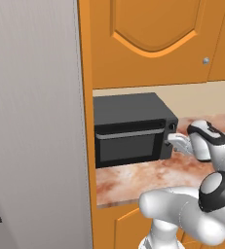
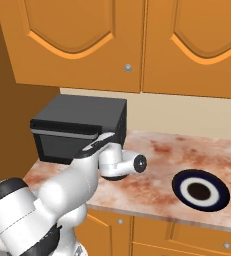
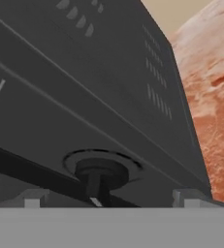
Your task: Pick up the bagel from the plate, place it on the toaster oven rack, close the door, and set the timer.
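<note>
Hand view puts the knob point(image 3: 100, 175) between the wide-open, empty hand point(image 3: 108, 197), lined up to set the timer; door point(image 1: 128, 146) shut, plate point(image 2: 201, 190) on bench point(image 2: 157, 165).

One toaster oven point(image 1: 133, 127), one plate point(image 2: 201, 190), two oven knobs point(image 1: 171, 126).

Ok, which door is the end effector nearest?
The black glass-fronted toaster oven door; the open end effector is beside its right edge; the orange cabinet doors hang farther off.
</note>
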Robot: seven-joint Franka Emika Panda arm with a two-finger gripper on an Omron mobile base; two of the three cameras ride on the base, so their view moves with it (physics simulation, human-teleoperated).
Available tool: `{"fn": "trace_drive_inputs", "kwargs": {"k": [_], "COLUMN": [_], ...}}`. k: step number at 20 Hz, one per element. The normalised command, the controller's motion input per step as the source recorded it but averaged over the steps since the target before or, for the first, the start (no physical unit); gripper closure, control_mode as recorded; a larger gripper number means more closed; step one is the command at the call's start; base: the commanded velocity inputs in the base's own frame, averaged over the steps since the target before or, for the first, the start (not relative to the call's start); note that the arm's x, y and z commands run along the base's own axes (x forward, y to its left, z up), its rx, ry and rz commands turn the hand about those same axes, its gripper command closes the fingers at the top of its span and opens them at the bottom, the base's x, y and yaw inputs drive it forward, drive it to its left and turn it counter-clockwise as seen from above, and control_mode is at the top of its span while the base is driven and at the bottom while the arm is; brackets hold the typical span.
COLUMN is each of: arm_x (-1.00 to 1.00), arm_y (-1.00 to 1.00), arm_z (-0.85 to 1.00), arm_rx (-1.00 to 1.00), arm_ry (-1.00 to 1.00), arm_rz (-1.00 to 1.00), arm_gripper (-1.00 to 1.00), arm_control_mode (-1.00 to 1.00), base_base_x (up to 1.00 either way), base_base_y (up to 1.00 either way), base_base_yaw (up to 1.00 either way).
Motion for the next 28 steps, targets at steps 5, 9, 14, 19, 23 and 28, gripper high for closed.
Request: {"fn": "trace_drive_inputs", "kwargs": {"k": [5,9,14,19,23,28], "arm_x": [0.27,0.29,0.28,0.34,0.15,0.15], "arm_y": [0.0,0.0,0.0,0.0,-0.21,-0.45], "arm_z": [0.0,0.03,0.0,0.0,0.14,0.15], "arm_rx": [0.01,0.02,0.01,0.02,0.11,0.26], "arm_ry": [0.0,0.0,0.0,0.01,0.0,0.01], "arm_rz": [0.0,0.0,0.0,0.0,0.0,0.01], "arm_gripper": [-1.0,-1.0,-1.0,1.0,1.0,1.0], "arm_control_mode": [-1.0,-1.0,-1.0,-1.0,-1.0,-1.0], "base_base_x": [0.0,0.0,0.0,0.0,0.0,0.0], "base_base_y": [0.0,0.0,0.0,0.0,0.0,0.0], "base_base_yaw": [0.0,0.0,0.0,0.0,0.0,0.0]}}
